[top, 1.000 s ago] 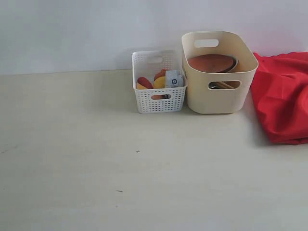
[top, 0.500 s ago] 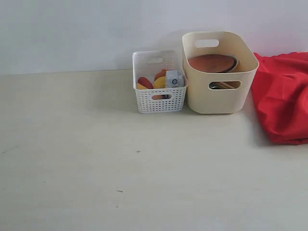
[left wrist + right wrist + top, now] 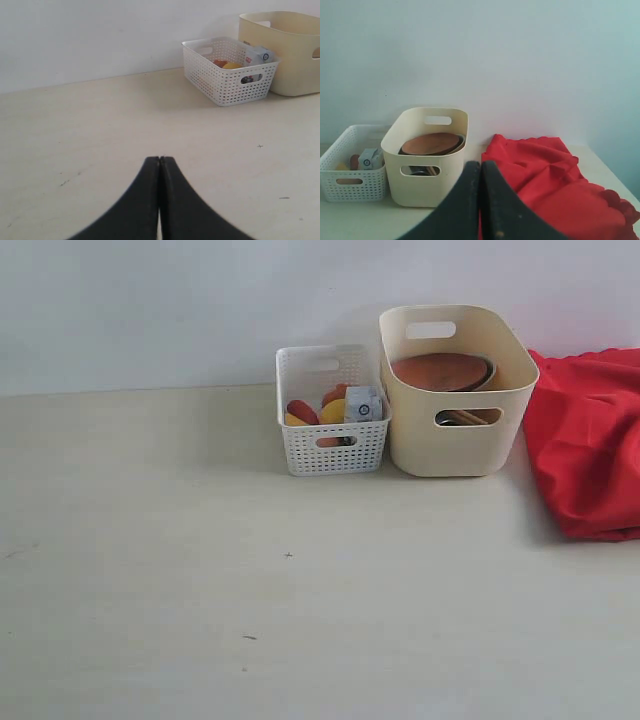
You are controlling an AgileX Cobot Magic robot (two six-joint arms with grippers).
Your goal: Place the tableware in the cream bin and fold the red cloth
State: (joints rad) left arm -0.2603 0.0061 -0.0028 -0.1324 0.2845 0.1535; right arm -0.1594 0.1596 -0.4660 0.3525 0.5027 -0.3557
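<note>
The tall cream plastic bin (image 3: 455,445) stood at about 1 o'clock on the pale table (image 3: 200,570). The round terracotta-brown plate (image 3: 440,370) lay inside it, and wooden chopsticks (image 3: 468,417) showed through its front handle cut-out. The small white lattice-walled basket (image 3: 335,455) sat just beside it at 9 o'clock. The large bright red fabric cloth (image 3: 585,450) lay bunched at the bin's 3 o'clock, close against its wall. The left end effector (image 3: 159,165) and right end effector (image 3: 480,167) were each pressed together and carried nothing. The cloth looked light, soft and limp, likely to sag and drag rather than hold shape. Its scalloped edge (image 3: 619,199) seemed the best hold, pinched at two well-separated spots so it could be spread flat before folding.
</note>
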